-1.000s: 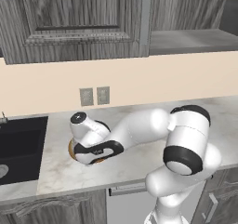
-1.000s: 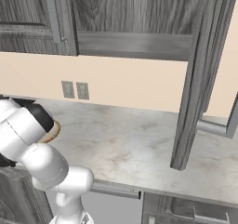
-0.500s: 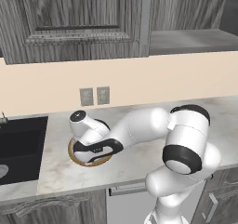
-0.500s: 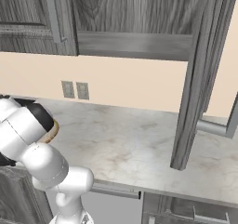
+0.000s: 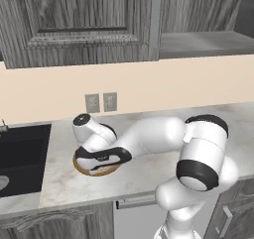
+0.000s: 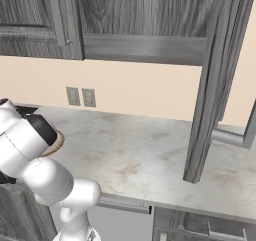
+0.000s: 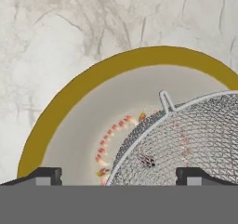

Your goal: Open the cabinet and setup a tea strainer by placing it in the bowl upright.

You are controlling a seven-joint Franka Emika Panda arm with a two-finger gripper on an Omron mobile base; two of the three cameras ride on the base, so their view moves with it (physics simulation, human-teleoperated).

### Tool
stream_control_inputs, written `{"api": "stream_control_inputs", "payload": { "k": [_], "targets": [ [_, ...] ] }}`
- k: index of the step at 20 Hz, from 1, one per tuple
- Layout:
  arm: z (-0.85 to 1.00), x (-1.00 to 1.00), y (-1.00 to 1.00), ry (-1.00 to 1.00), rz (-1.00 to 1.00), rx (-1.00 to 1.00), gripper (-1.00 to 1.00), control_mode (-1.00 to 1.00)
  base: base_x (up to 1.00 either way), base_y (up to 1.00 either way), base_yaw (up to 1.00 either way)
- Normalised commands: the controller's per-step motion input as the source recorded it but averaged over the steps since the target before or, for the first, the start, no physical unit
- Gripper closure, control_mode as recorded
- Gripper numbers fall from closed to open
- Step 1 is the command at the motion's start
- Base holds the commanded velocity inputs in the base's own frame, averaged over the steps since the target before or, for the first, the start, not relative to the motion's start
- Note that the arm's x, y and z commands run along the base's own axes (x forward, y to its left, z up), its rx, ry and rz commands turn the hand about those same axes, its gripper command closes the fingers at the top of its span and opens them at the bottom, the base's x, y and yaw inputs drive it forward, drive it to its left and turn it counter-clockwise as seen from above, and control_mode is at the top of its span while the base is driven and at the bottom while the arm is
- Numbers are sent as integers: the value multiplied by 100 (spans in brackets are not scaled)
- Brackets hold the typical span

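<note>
The bowl [image 7: 93, 83], golden-brown at the rim and cream inside with a reddish dotted ring, sits on the marble counter directly under my hand. The tea strainer [image 7: 195, 139], a silver wire-mesh basket, lies inside it toward the right, open side facing the camera, touched by neither finger. My gripper [image 7: 118, 177] is open, its fingertips [image 7: 44, 176] spread wide on either side of the basket's left rim. From the left base view the gripper [image 5: 97, 163] hovers just over the bowl [image 5: 82, 167]. The cabinet [image 5: 208, 42] stands open, its door [image 6: 210, 85] swung out edge-on.
A black sink basin [image 5: 20, 156] lies left of the bowl. Two wall outlets [image 5: 101, 102] sit behind it. The open door hangs over the right part of the counter [image 6: 135, 155]. A closed wall cabinet [image 5: 84, 20] hangs above the hand.
The jaws have gone from shut to wide open, letting go of the tea strainer in the bowl. The hand has risen slightly, uncovering more of the bowl's rim.
</note>
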Motion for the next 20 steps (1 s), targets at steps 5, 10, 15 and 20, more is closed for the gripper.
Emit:
{"api": "stream_control_inputs", "payload": {
  "k": [5,10,15,20],
  "targets": [
    [46,-4,0,5,0,0,-100,-100,0,0,0],
    [45,-17,0,11,-3,0,-100,-100,0,0,0],
    [42,-47,-7,13,-16,1,-100,-100,0,0,0],
    [28,-46,-33,16,-33,0,-100,-100,0,0,0]
  ]
}}
